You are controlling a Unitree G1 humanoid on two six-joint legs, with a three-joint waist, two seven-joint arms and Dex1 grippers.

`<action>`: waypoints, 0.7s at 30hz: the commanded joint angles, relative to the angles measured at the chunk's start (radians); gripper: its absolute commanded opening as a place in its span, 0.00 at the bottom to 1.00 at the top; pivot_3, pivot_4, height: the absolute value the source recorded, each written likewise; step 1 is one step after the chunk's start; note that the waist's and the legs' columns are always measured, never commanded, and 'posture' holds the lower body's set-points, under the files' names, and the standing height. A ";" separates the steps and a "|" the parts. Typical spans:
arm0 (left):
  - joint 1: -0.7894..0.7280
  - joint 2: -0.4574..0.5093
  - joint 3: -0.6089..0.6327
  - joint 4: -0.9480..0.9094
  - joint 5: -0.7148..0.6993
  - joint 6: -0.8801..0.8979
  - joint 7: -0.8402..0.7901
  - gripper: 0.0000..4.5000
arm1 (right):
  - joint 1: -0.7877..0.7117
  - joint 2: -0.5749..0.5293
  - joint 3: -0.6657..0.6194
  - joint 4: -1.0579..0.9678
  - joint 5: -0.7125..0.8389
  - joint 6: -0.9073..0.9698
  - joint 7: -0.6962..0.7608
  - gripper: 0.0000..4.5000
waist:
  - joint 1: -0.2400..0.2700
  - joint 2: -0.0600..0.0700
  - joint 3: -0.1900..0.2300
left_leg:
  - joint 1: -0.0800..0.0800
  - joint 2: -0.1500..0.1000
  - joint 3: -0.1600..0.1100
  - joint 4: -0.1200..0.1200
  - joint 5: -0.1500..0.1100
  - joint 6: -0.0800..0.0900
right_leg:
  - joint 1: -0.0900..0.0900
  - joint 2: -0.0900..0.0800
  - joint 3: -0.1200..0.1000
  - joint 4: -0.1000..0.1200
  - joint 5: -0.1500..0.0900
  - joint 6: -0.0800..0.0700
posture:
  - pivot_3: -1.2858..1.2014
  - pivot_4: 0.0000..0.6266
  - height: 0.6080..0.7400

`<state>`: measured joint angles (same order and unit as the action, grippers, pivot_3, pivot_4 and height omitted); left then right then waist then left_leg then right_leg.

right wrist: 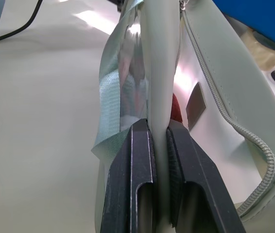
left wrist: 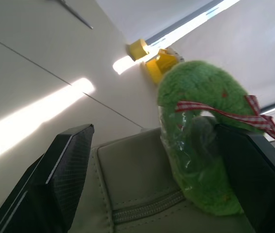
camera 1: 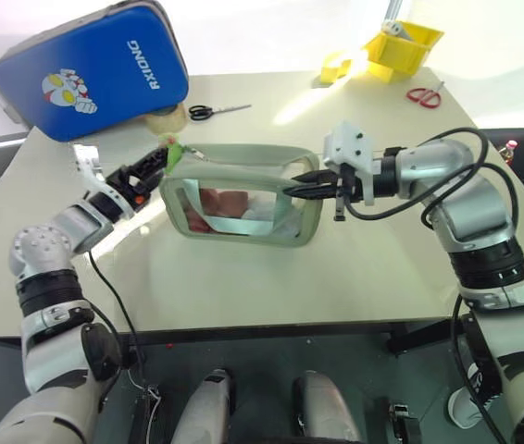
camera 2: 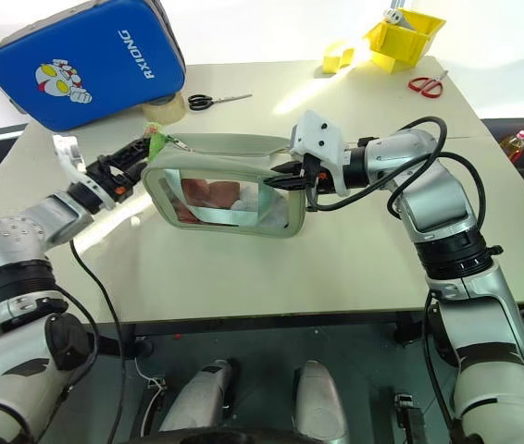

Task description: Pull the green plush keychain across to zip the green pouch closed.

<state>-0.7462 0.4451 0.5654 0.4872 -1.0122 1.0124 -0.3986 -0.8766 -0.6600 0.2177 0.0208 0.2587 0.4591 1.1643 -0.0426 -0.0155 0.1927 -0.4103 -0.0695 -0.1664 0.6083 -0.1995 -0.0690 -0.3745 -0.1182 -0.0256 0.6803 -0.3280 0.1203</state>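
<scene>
Right hand (camera 1: 310, 185) — pinched shut on the top edge of the pouch's (camera 1: 243, 199) front wall near its right end, with the fabric sandwiched between both fingers in the right wrist view. I judge it is there as the anchor.

The pouch stands mid-table (camera 1: 271, 277), clear window toward me, with pink and white contents inside. Its long axis runs left to right, and so does the zipper track along the top.

Left hand (camera 1: 155, 166) sits at the pouch's left end with the jaws wide apart. In the left wrist view the keychain (left wrist: 200, 145) stands between the two fingers (left wrist: 67, 170), close against one and well clear of the other, so nothing is gripped. The charm rests on the pouch's top left corner, at the start of the zipper.

The key relation is that the keychain lies right in front of the left hand, the nearer one by far, and the pull has to run along the zipper toward the right hand. Next step, as I read it, is to close on the charm and draw it rightward while the right hand braces.

Farther back are black scissors (camera 1: 214, 111), the blue case (camera 1: 95, 69) and yellow bins (camera 1: 401, 46).
</scene>
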 commanded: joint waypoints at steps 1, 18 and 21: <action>-0.052 0.004 0.011 0.011 -0.006 -0.010 -0.008 0.96 | -0.010 -0.010 -0.037 -0.045 0.013 0.004 -0.002 0.00 | 0.001 0.000 0.000 | 0.000 0.000 0.000 0.000 0.000 0.000 | 0.000 0.000 0.000 0.000 0.000 0.000 | 0.52 0.24 1.00; -0.056 0.092 -0.003 -0.156 -0.026 0.014 -0.101 0.02 | -0.004 -0.011 -0.043 -0.038 0.010 0.000 -0.011 0.00 | -0.001 0.000 0.000 | 0.000 0.000 0.000 0.000 0.000 0.000 | 0.000 0.000 0.000 0.000 0.000 0.000 | 0.52 0.24 1.00; -0.041 0.121 -0.103 -0.277 0.023 0.017 -0.154 0.02 | -0.006 -0.011 -0.042 -0.032 0.007 -0.003 -0.011 0.00 | 0.000 -0.001 0.000 | -0.001 0.000 0.000 -0.001 0.000 0.000 | 0.000 0.000 0.000 0.000 0.000 0.000 | 0.52 0.24 1.00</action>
<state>-0.7834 0.5471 0.5155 0.2964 -1.0081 1.0357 -0.5121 -0.8719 -0.6625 0.2128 0.0052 0.2583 0.4730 1.1553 -0.0430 -0.0163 0.1932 -0.4109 -0.0697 -0.1662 0.6076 -0.1995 -0.0692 -0.3748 -0.1183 -0.0254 0.6797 -0.3280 0.1203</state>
